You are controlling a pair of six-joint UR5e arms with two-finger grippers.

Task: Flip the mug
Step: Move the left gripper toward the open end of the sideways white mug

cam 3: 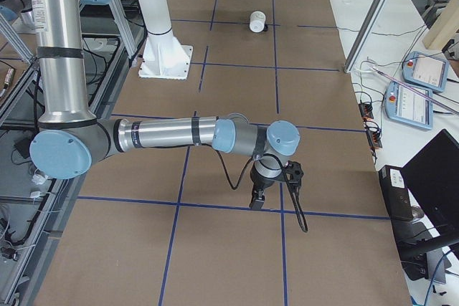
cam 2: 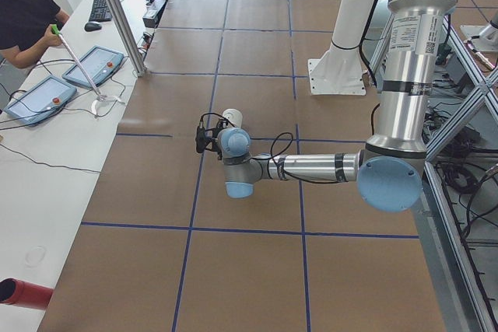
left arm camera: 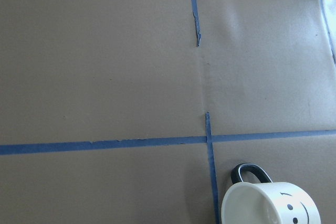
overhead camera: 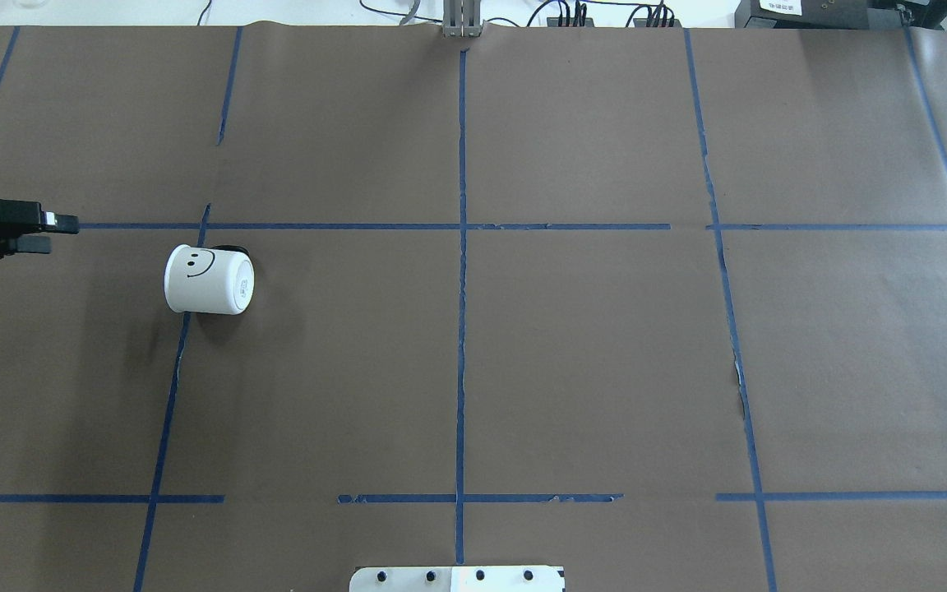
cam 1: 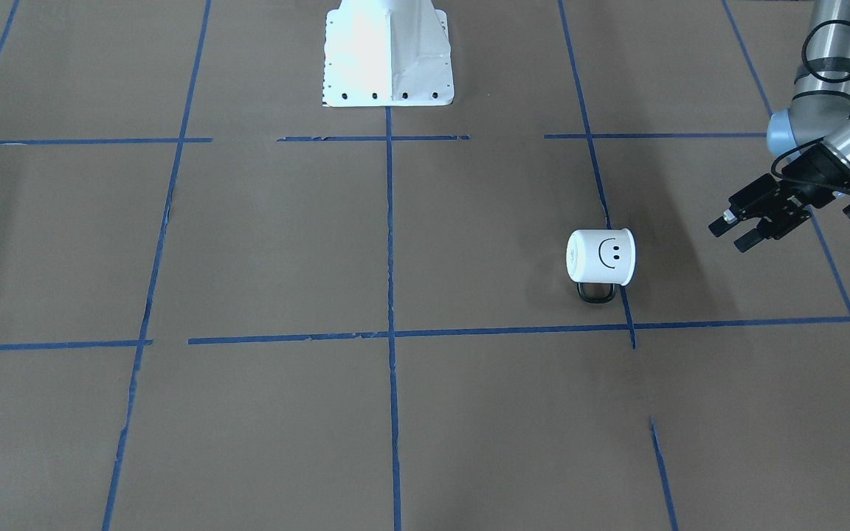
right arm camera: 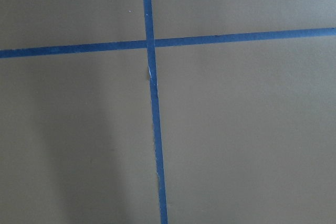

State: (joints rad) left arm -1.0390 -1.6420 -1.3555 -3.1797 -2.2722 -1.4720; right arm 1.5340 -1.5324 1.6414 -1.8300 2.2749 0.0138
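The white mug [cam 1: 600, 257] lies on its side on the brown table, smiley face up, black handle [cam 1: 595, 293] on the side away from the robot. It also shows in the overhead view [overhead camera: 209, 279] and the left wrist view [left arm camera: 270, 203], where its open mouth faces the camera. My left gripper [cam 1: 730, 235] hovers level with the mug, apart from it on the mouth side, fingers apart and empty; it also shows in the overhead view [overhead camera: 53, 233]. My right gripper [cam 3: 257, 202] shows only in the exterior right view, low over bare table far from the mug; I cannot tell whether it is open or shut.
The white robot pedestal [cam 1: 388, 51] stands at the table's robot-side edge. Blue tape lines [overhead camera: 462, 247] grid the brown paper. An operator [cam 2: 23, 13] and control tablets [cam 2: 92, 66] sit beyond the far edge, behind a metal post [cam 2: 117, 17].
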